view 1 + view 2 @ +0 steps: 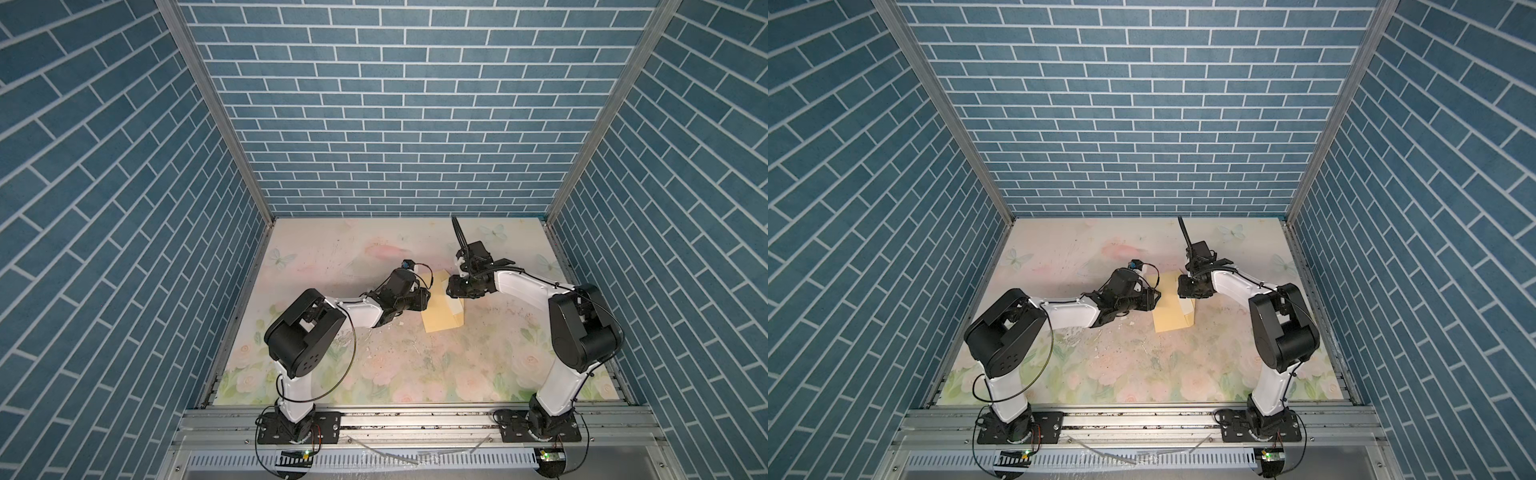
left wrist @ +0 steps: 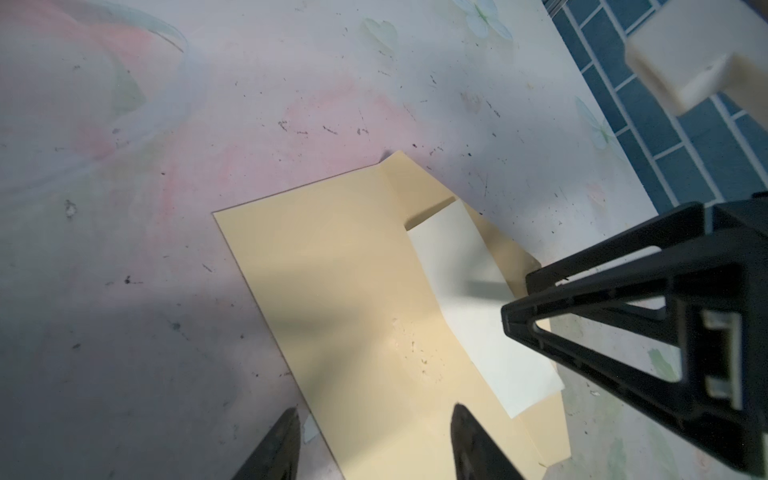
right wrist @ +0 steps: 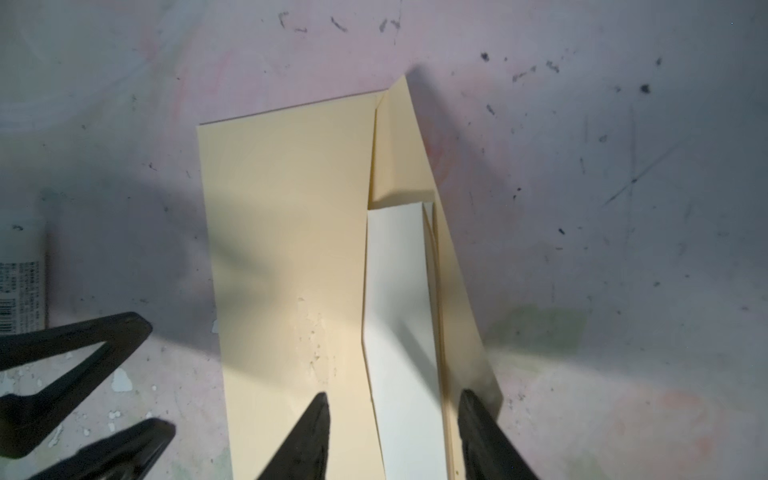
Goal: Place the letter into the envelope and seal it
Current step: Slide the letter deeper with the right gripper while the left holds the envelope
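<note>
The right gripper has its jaws apart, straddling the letter, whose pale strip juts from the envelope onto its open flap. The left gripper, also parted and empty, hovers at the envelope's far long edge. With nothing pinning the envelope, a push could slide it or buckle the letter. Both arms reach in low, wrists pitched down towards the envelope.

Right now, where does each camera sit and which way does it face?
Both top views: high behind the robot, looking down toward the back wall; left arm, right arm, envelope.
Left wrist: on left arm, down onto envelope and letter; own left tool, right tool.
Right wrist: on right arm, along the envelope; own right tool, left tool.
Shared: envelope, everywhere.
</note>
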`<control>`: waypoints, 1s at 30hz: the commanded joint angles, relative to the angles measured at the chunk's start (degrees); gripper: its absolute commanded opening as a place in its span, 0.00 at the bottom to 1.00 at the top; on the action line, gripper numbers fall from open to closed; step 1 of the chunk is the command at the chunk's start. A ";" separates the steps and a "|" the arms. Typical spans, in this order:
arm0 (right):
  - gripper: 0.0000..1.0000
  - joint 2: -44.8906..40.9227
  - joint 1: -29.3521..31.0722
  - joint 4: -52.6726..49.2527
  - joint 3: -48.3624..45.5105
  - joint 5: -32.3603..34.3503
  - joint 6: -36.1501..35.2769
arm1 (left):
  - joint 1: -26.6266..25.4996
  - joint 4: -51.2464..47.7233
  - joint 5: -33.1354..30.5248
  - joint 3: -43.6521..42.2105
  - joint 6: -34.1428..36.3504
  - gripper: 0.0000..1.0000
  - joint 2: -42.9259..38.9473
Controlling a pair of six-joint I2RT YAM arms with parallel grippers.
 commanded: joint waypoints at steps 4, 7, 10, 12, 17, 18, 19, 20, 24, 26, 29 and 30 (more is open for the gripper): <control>0.41 2.86 0.20 -0.91 3.18 0.69 -0.38 | -0.08 0.96 0.90 0.20 -0.29 0.50 2.60; 0.36 3.54 0.20 -0.82 3.27 0.69 -0.38 | -0.08 0.96 1.15 0.65 -0.37 0.43 3.51; 0.32 4.18 0.20 -0.84 3.40 0.35 -0.38 | -0.10 1.10 1.51 0.92 -0.46 0.38 4.31; 0.31 4.51 0.20 -0.78 3.44 -0.05 -0.38 | -0.12 1.29 1.69 1.13 -0.42 0.35 4.72; 0.28 5.54 0.19 -0.74 3.79 -1.00 -0.30 | -0.14 1.36 2.21 1.84 -0.46 0.30 6.07; 0.28 5.71 0.20 -0.73 3.88 -1.11 -0.27 | -0.08 1.31 2.30 1.88 -0.44 0.30 6.21; 0.28 5.81 0.20 -0.66 3.84 -1.30 -0.29 | -0.08 1.35 2.25 1.97 -0.46 0.29 6.50; 0.27 5.92 0.17 -0.52 3.80 -1.55 -0.23 | -0.08 1.31 2.35 1.98 -0.44 0.29 6.61; 0.27 6.23 0.19 0.26 3.62 -2.62 -0.08 | -0.06 1.50 2.50 2.06 -0.64 0.29 7.14; 0.27 6.36 0.19 0.62 3.57 -3.16 -0.03 | -0.08 1.49 2.55 2.13 -0.63 0.28 7.26; 0.27 6.45 0.19 1.49 3.29 -4.17 0.22 | -0.08 1.59 2.57 2.15 -0.63 0.28 7.50; 0.27 6.45 0.20 1.83 3.19 -4.52 0.36 | -0.10 1.58 2.58 2.15 -0.64 0.28 7.57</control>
